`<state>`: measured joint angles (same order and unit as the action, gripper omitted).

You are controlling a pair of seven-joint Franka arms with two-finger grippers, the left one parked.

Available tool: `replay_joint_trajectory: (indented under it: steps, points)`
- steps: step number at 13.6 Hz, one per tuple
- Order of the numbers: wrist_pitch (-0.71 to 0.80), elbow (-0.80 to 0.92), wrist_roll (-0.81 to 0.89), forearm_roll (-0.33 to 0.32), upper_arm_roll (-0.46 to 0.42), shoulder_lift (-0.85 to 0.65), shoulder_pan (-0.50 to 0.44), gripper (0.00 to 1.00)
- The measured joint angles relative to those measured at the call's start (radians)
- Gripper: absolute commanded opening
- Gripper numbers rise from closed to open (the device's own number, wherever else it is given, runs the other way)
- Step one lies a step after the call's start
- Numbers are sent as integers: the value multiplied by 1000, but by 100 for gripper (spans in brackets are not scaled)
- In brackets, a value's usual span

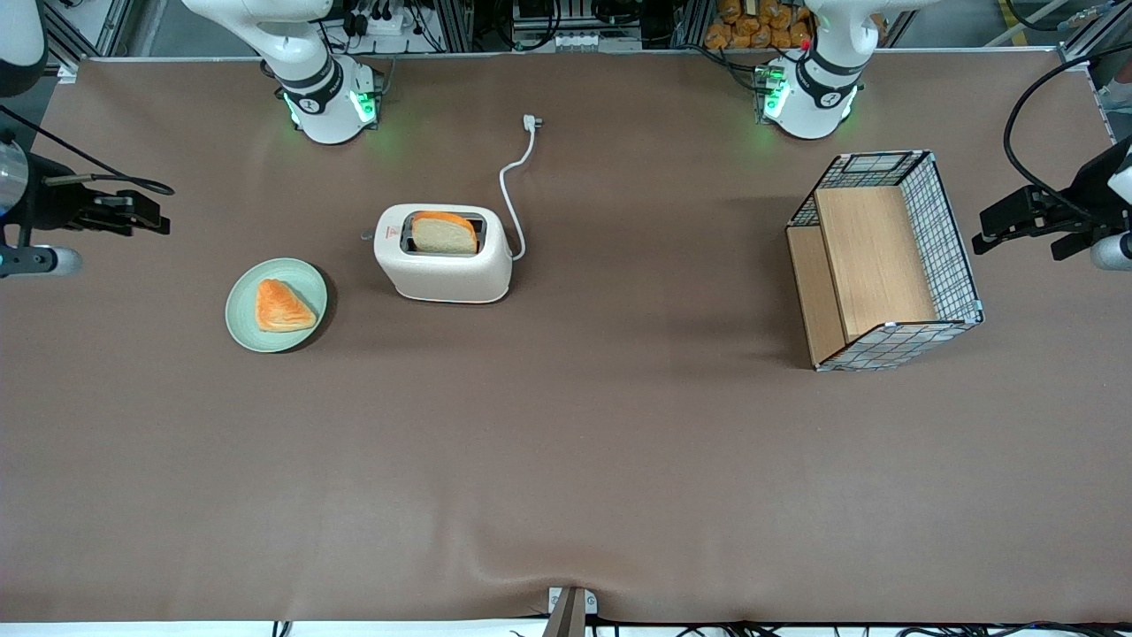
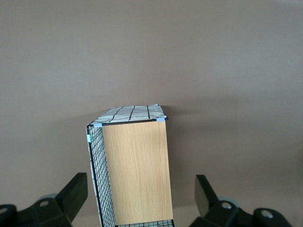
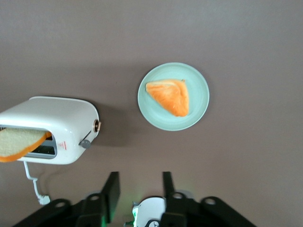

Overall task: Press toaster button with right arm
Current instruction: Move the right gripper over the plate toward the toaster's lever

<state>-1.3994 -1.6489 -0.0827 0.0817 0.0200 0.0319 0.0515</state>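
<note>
The right arm's slim black gripper [image 3: 140, 189], fingers parted and empty, hangs well apart from the rounded cream-white toaster [image 1: 442, 254]. Its small grey lever button [image 3: 84, 144] faces the pale green plate [image 1: 242, 320].

- Front view looks down from high over the whole table [image 1: 566, 460].
- Right wrist view looks down past the gripper [image 3: 140, 189], sharing the toaster [image 1: 442, 257] and plate [image 1: 276, 305].
- Left wrist view faces the basket [image 2: 135, 170] closely.

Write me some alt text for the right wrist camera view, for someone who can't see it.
A cream-white toaster lies on a brown table with a bread slice in its slot and its grey toaster button sticking out of the narrow end. Beside it, a pastry sits on a pale green plate. The right arm's hand hovers above the table, fingers open, holding nothing.
</note>
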Motion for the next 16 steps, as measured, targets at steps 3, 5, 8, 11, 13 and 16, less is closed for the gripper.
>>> replay_joint_trajectory:
  steps: [3, 5, 8, 11, 13, 16]
  points:
    - [-7, -80, -5, 74, 2, 0, 21, 0]
    - [-20, -133, -5, 121, 2, -3, 37, 0]
    - [-103, -283, -9, 201, 3, -43, 65, 0]
    - [-199, -461, -9, 284, -2, -118, 65, 0]
    - [-272, -561, -12, 326, -10, -161, 57, 0]
    - [-409, -697, -13, 376, -20, -193, 11, 0]
